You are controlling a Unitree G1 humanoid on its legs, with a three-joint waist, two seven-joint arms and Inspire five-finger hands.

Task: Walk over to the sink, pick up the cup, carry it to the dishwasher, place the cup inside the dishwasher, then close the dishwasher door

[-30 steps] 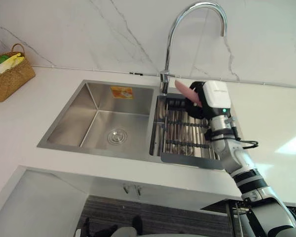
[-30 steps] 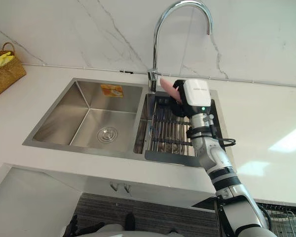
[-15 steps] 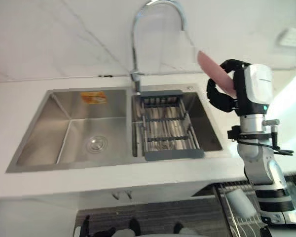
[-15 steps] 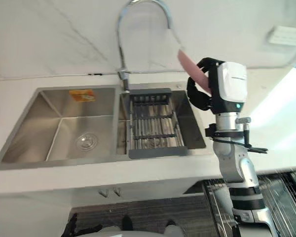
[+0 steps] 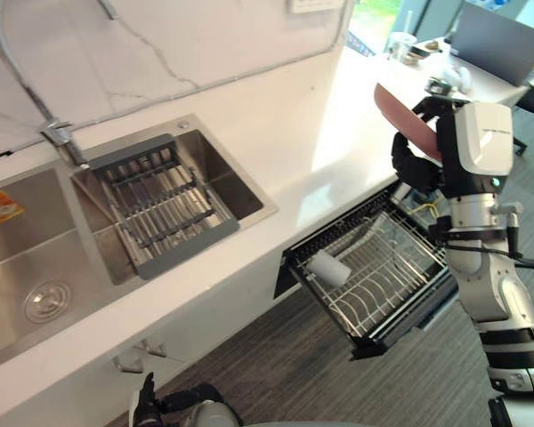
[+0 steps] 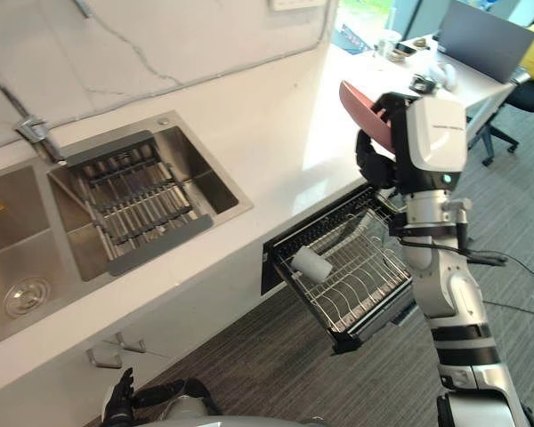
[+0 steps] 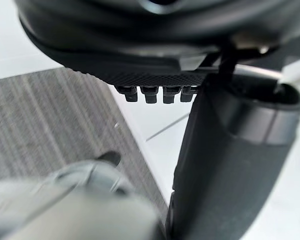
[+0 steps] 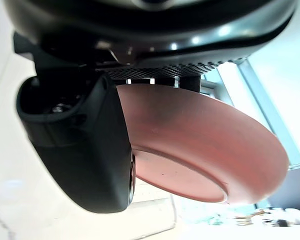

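A pink plate (image 5: 402, 108) is held up in the air with my right hand (image 5: 417, 166) shut on it, thumb and fingers curled round its wall (image 8: 200, 145). The hand and plate hang above the far right end of the open dishwasher (image 5: 409, 316), whose wire rack (image 6: 360, 267) is pulled out under the counter edge. A white cup (image 5: 327, 267) lies on its side in the rack's left part. My left hand (image 6: 120, 405) hangs low by the floor with its fingers straight, holding nothing.
The steel sink (image 5: 36, 267) with a grey drain rack (image 5: 156, 209) and the faucet base (image 5: 58, 133) lies to the left in the white counter (image 5: 294, 116). A desk with a laptop (image 5: 498, 40) stands at the far right. Grey carpet (image 5: 276, 365) runs below.
The whole view has swung right, from the sink to the open dishwasher. My right hand has carried the pink plate off the sink area and now holds it over the pulled-out rack.
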